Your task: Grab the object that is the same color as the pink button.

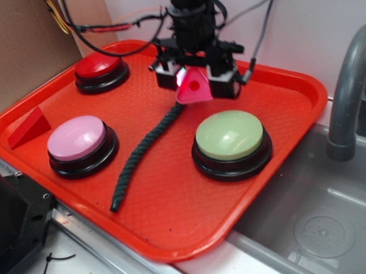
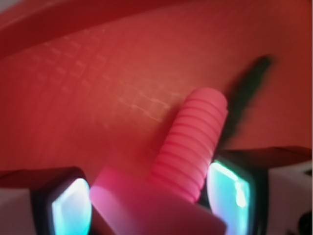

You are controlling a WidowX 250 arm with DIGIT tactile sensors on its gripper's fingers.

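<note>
The object, a hot-pink triangular block [image 1: 193,88] with a round hole, sits between the two fingers of my gripper [image 1: 196,80] at the back middle of the red tray [image 1: 176,249]. In the wrist view the block [image 2: 161,208] fills the gap between the glowing pads, and its ribbed knob [image 2: 193,142] points away over the tray floor. My gripper [image 2: 151,205] is shut on it. The pink button [image 1: 77,137], pale pink on a black base, stands at the tray's left front, well apart from the gripper.
A red-topped button [image 1: 98,66] stands at the back left and a pale-green button [image 1: 230,135] at the right. A dark green rope [image 1: 144,154] runs from under the block toward the front. A red wedge [image 1: 29,126] lies at the left rim. A sink [image 1: 320,228] and faucet [image 1: 351,87] are on the right.
</note>
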